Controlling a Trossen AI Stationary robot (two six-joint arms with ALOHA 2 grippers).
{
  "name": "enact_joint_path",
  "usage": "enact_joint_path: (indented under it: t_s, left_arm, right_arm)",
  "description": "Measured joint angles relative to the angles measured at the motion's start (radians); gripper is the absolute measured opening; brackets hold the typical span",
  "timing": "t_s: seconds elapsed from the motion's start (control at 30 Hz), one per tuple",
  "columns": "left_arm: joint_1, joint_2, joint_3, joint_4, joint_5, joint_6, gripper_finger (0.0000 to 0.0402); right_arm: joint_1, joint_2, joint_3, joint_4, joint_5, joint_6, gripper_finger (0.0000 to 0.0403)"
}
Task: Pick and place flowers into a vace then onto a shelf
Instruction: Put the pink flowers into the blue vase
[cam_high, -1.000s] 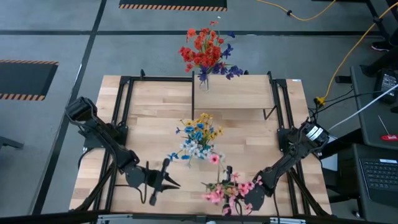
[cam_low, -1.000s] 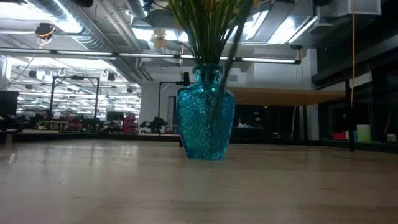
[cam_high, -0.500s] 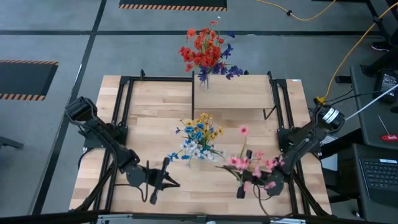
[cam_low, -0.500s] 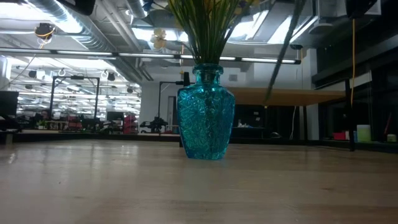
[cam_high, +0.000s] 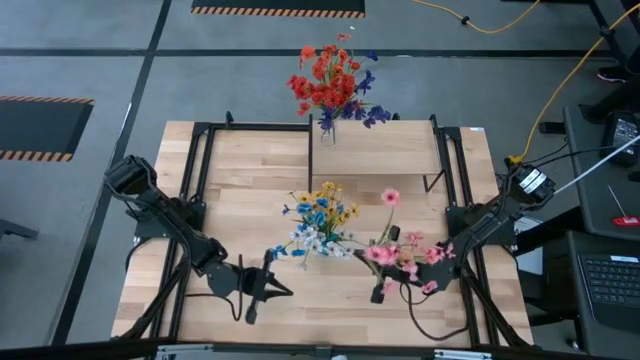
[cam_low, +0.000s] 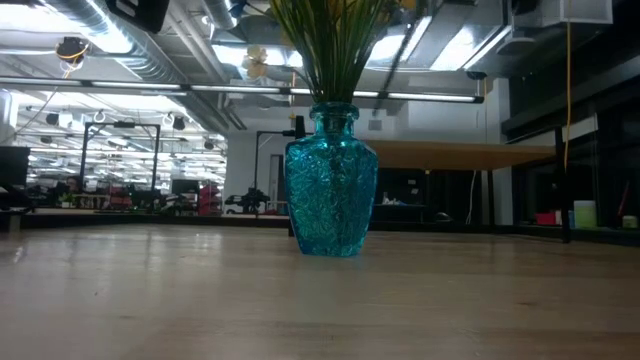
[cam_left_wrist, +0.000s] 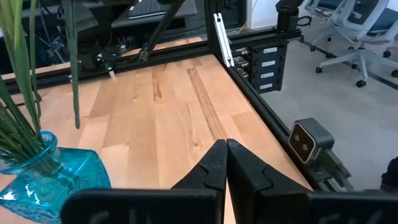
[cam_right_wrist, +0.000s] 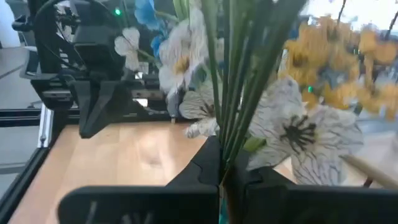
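Observation:
My right gripper is shut on a bunch of pink flowers just right of the teal glass vase, which stands on the tabletop and holds yellow, blue and white flowers. The low view shows the vase upright, with green stalks rising from its neck. My left gripper is shut and hovers left of the vase, near the table's near edge; its wrist view shows the shut fingertips beside the vase. A clear vase of red and blue flowers stands on the shelf. My right gripper pinches several thin green stalks of the pink bunch between its two fingers. The stalks stand roughly upright in the hold, blooms above the fingers. The bunch is lifted clear of the table, and one stalk end hangs free above the wood.
Black metal frame rails run along both sides of the tabletop. The shelf's thin black legs stand just beyond the teal vase. Bare wood lies left of the vase, and cables trail on the floor to the right.
My right gripper has raised the pink bunch from the table's near edge, swung it first to the right, then brought it toward the far edge and left, close beside the teal vase. The bunch stayed roughly upright, blooms on top.

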Motion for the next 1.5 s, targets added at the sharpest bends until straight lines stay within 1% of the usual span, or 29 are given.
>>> enact_joint_path:
  t_s: [0.1, 0.17, 0.5, 0.57, 0.73, 1.0, 1.3, 1.5]
  left_arm:
    - [-0.001, 0.000, 0.000, -0.001, 0.001, 0.000, 0.0007]
    - [0.000, 0.000, 0.000, -0.007, 0.001, 0.000, 0.0007]
    - [0.000, 0.000, 0.000, -0.047, 0.001, 0.000, 0.0003]
    - [0.000, 0.000, 0.000, -0.048, 0.001, 0.000, 0.0005]
    - [-0.001, 0.000, 0.000, -0.059, 0.001, 0.000, 0.0007]
    - [0.000, 0.001, 0.000, -0.080, 0.000, 0.000, 0.0002]
    - [0.000, 0.001, 0.000, -0.084, 0.000, 0.000, 0.0004]
    - [0.000, 0.001, 0.000, -0.084, 0.000, 0.000, 0.0004]
  right_arm:
    - [-0.002, 0.000, 0.000, 0.082, -0.014, -0.091, 0.0000]
    - [-0.002, 0.000, 0.000, 0.108, -0.014, -0.127, 0.0000]
    - [-0.041, 0.000, 0.000, 0.111, -0.013, -0.128, 0.0000]
    - [-0.055, 0.000, 0.000, 0.111, -0.017, -0.125, 0.0000]
    - [-0.088, 0.000, 0.000, 0.117, -0.079, -0.115, 0.0000]
    - [-0.103, 0.000, 0.000, 0.110, -0.082, -0.111, 0.0000]
    - [-0.125, 0.001, 0.001, -0.005, -0.085, 0.011, 0.0000]
    - [-0.158, 0.002, 0.001, -0.013, -0.143, 0.032, 0.0000]
